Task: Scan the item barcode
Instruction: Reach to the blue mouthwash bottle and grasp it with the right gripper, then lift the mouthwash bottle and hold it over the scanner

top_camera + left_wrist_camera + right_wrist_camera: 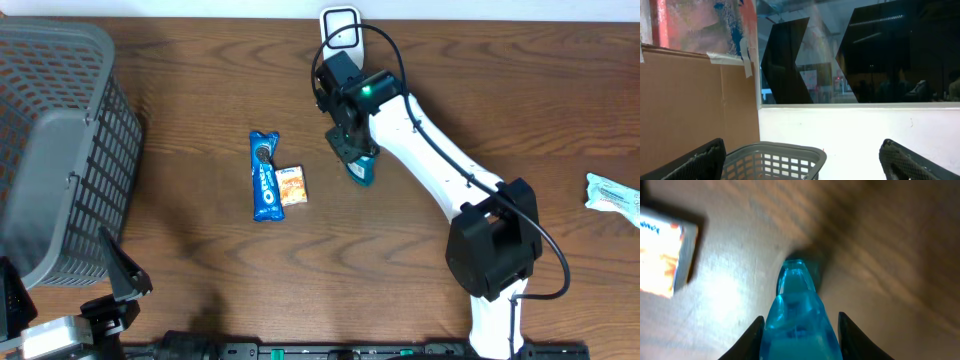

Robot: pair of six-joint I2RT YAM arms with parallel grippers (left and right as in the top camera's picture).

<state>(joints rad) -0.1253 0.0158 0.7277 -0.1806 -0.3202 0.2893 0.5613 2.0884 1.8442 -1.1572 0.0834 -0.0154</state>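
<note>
The right end effector point(800, 330) pinches a translucent bright blue plastic item point(799, 307): in the right wrist view its two dark fingers point(753, 339) lie against both sides of the tapered piece, whose narrow end points down at the brown wooden worktop point(200, 70). From overhead, this end effector hangs over the middle of the worktop at the end of the white right arm point(430, 150), with the blue item showing just below it. Just to its left lies a small white and orange box point(291, 186), touching or almost touching a long blue biscuit packet point(264, 175). A white rounded device with a black outline point(340, 28) sits at the far edge, behind the arm. A white and pale blue wrapper point(612, 195) lies at the right edge. The left end effector point(802, 150) is spread wide and holds nothing, raised at the near left corner beside a grey plastic lattice basket point(60, 150).
</note>
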